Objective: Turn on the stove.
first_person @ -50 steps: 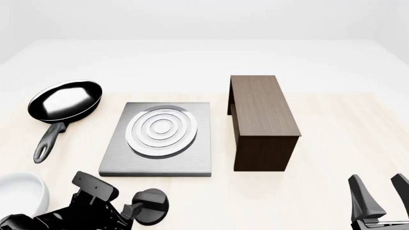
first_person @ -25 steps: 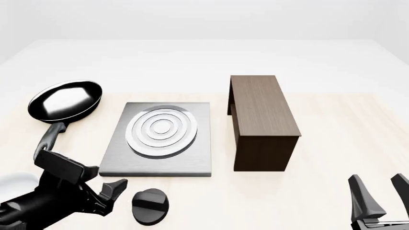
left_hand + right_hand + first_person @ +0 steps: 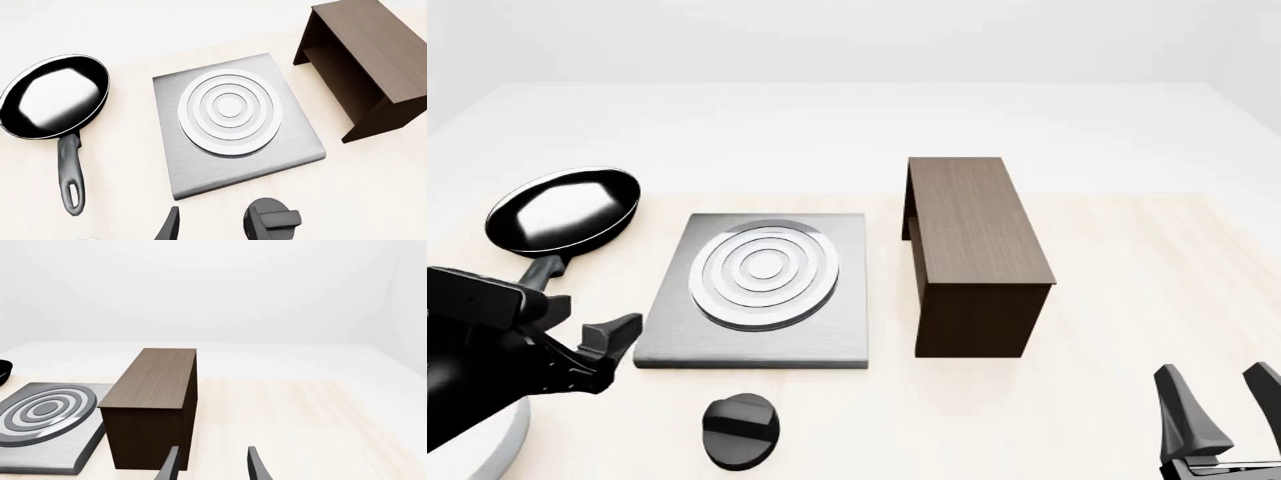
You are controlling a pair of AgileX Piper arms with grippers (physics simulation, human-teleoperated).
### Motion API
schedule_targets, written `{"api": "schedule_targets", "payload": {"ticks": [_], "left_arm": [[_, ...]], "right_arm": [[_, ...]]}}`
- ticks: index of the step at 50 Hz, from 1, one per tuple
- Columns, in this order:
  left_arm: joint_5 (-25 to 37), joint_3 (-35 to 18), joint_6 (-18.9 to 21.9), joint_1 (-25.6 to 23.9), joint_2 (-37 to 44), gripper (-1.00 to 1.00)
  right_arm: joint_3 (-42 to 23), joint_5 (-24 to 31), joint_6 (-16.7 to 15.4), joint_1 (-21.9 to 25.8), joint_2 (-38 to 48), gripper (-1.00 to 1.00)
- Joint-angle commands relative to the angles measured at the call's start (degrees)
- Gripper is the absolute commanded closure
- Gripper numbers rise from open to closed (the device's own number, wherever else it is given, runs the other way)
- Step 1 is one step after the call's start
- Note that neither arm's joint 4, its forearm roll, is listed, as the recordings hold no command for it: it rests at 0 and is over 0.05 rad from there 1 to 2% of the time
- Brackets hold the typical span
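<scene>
knob (image 3: 742,430) first, nearest of the loose things: a small round black disc with a raised ridge across its top, lying on the pale wooden table (image 3: 1148,300) just on the near side of the stove (image 3: 758,290), touching nothing. in the left wrist view it is cut by the frame edge, nearly all of it showing. the left gripper (image 3: 585,352) sits at the near left, a blocky black shape, left of the knob and well apart from it; its fingers (image 3: 611,333) stand apart with nothing between them, and one of them overlaps the stove's near left corner in the front view. a curved white rim (image 3: 481,450) shows beneath the arm at the near left corner, mostly hidden, so what it is stays unclear. the right gripper (image 3: 1221,405) is at the near right, cut off by the frame, two dark tapered fingers spread apart and empty. the stove is a flat square slab of brushed grey metal with rounded corners and concentric silver rings. right of it stands a tall dark brown wooden box (image 3: 972,250) with visible grain, open on its left face. far left lies a glossy black frying pan (image 3: 563,210), its handle pointing near, the handle's end hidden behind the left gripper.
</scene>
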Motion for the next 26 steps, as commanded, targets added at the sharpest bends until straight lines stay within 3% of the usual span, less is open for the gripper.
{"api": "schedule_targets", "payload": {"ticks": [1, 26], "left_arm": [[1.1, -2.8, -0.1, 4.0, -0.7, -1.00], [1.1, -5.1, 0.0, 9.3, -0.3, -1.00]], "right_arm": [[0.0, 0.0, 0.0, 0.0, 0.0, -1.00], [0.0, 0.0, 0.0, 0.0, 0.0, -1.00]]}}
